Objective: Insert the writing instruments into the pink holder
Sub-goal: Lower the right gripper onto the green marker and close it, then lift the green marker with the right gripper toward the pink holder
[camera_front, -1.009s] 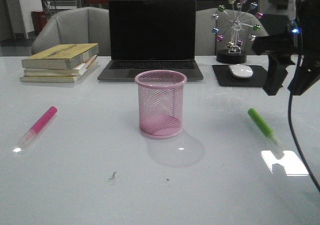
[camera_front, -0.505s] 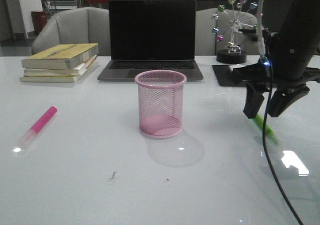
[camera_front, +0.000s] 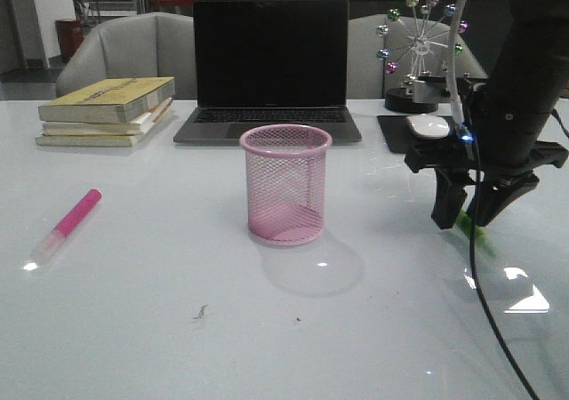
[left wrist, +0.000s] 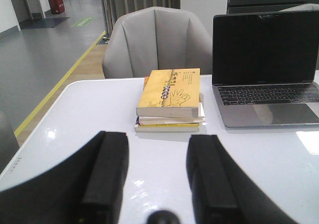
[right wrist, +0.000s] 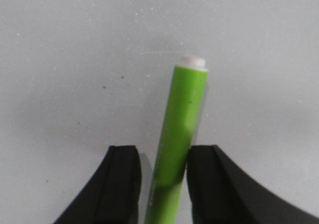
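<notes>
White table (camera_front: 133, 311): green marker (right wrist: 177, 144) between parted right fingers (right wrist: 122, 184); left fingers (left wrist: 107, 179) wide.

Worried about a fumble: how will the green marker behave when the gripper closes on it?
The green marker looks rigid, so it likely won't bend between the right gripper. Its smooth round barrel on the glossy table may roll or slip if nudged off-centre.

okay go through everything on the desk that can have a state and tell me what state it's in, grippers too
Green highlighter: flat on the table, between the right gripper's fingers, not lifted.
Pink highlighter: flat on the table, untouched.
Pink holder: upright, empty.
Laptop: lid open, screen dark.
Books: closed, stacked.
Right gripper: open, straddling the green highlighter.
Left gripper: open, empty.
</notes>
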### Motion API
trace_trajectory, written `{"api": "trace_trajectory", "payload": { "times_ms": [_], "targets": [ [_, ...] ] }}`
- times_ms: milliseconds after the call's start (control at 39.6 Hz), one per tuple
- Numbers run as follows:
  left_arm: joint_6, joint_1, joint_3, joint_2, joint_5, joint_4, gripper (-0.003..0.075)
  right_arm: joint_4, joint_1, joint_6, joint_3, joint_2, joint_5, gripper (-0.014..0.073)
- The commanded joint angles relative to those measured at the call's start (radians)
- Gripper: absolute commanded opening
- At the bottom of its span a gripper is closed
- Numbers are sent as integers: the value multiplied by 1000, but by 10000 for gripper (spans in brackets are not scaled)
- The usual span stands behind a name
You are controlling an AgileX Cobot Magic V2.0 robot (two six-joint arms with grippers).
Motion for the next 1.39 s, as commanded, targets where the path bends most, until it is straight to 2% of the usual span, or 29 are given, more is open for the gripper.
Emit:
{"api": "trace_trajectory", "payload": {
  "times_ms": [0,126,227,454,681,833,1060,1363],
  "targets": [
    [-9,-7,-31,-3,-80,-9,350,5,-1,-11,-29,-46,-24,255],
    [-9,-7,-31,-3,-80,-9,350,5,-2,-11,-29,-35,-14,120],
    [-9,-7,-31,-3,-80,-9,350,6,-2,-11,-29,-22,-5,47],
    [-9,-7,-31,-3,-80,-9,350,31,-2,-11,-29,-53,-106,50],
    [-9,-7,-31,-3,-75,-11,350,137,0,-11,-29,-194,-227,50],
    [-9,-7,-31,-3,-75,-11,350,144,31,-11,-28,-311,-290,50],
    [-9,-7,-31,-3,-75,-11,350,138,162,-61,-28,-421,-478,50],
    [-9,-7,-31,-3,-75,-29,350,78,353,-127,-28,-360,-674,50]
  ]
}}
